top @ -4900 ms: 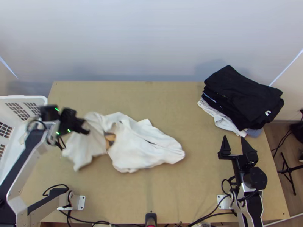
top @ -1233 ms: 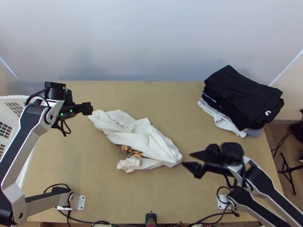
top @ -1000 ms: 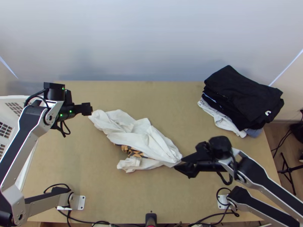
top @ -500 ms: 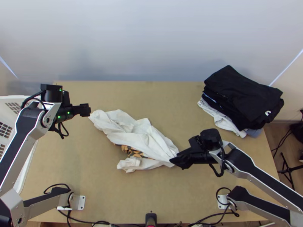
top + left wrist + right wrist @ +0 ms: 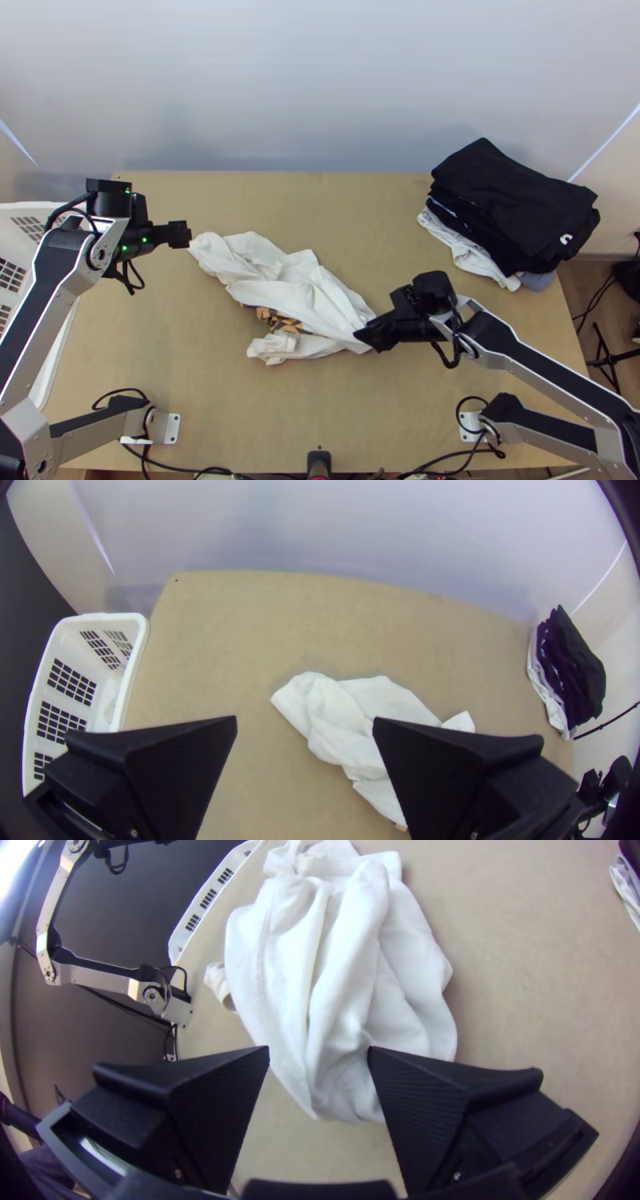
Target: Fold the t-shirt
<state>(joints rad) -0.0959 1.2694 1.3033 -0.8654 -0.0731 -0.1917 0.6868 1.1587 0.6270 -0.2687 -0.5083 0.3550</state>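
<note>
Since the frames of about a second ago, the right pincer point(image 5: 364, 335) has slid a little farther over the near right end of the t-shirt point(image 5: 300, 284), while the cloth has hardly shifted. Compared with the earliest frame, the t-shirt lies narrower; its loose left flap has been drawn in, and the left pincer point(image 5: 190, 234) has moved up to its far left end.

Now the t-shirt lies bunched and creased on the bench point(image 5: 336, 424), slanting from a far left end to a near right end, well short of being neatly folded. Along its near side a dark-and-orange patterned patch point(image 5: 280, 320) peeks out, with a crumpled white part point(image 5: 276, 348) beside it.

At the far left end of the t-shirt hangs the left pincer, just beside the cloth; its wrist view point(image 5: 305, 717) shows the two fingers spread wide, with nothing pinched. Over at the near right end, the right pincer's wrist view point(image 5: 319, 1047) shows spread fingers too, with the end of the t-shirt in the gap between them.

Well apart from the t-shirt, to its far right, sits a pile of folded clothes point(image 5: 512, 208), black on top, white lower down. To its left stands a white basket point(image 5: 139, 630) with grid-like openings.
</note>
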